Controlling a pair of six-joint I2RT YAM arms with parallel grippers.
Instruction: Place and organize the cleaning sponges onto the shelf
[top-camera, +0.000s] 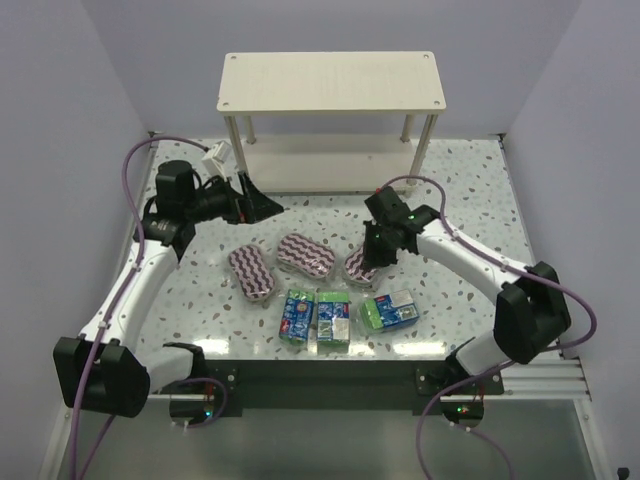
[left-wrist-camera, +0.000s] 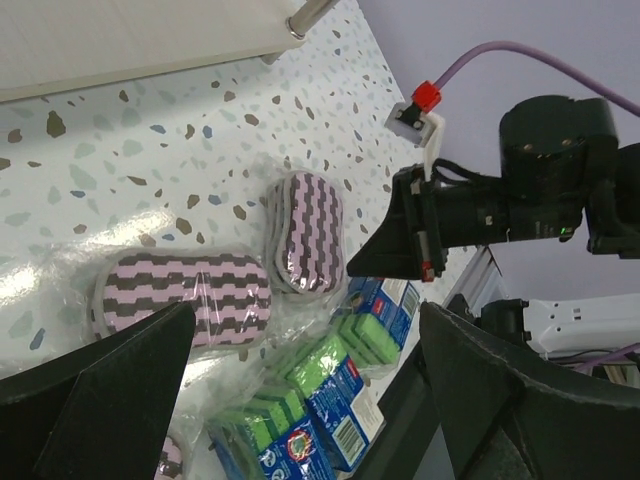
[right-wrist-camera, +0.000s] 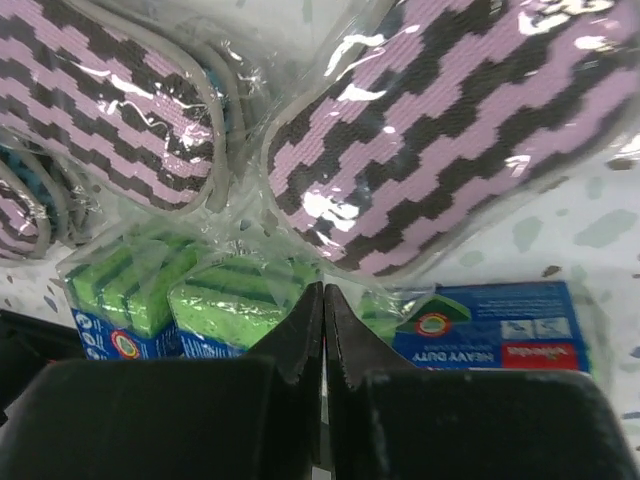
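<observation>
Three striped oval sponges (top-camera: 252, 272) (top-camera: 305, 255) (top-camera: 360, 265) lie in a row mid-table, with three green-and-blue packs (top-camera: 295, 315) (top-camera: 332, 318) (top-camera: 390, 310) in front of them. The cream shelf (top-camera: 330, 80) stands at the back, both boards bare. My right gripper (top-camera: 375, 255) (right-wrist-camera: 323, 292) is above the near edge of the right striped sponge (right-wrist-camera: 450, 130), shut, holding nothing. My left gripper (top-camera: 268, 203) (left-wrist-camera: 305, 310) hovers open, back-left of the sponges, holding nothing. It looks over two striped pads (left-wrist-camera: 185, 295) (left-wrist-camera: 305, 230) and the packs (left-wrist-camera: 330, 390).
The shelf's lower board (left-wrist-camera: 130, 40) and one leg (left-wrist-camera: 310, 18) sit close behind the left gripper. Purple walls enclose the speckled table (top-camera: 470, 200) on three sides. A black rail (top-camera: 330, 375) runs along the near edge, just past the packs.
</observation>
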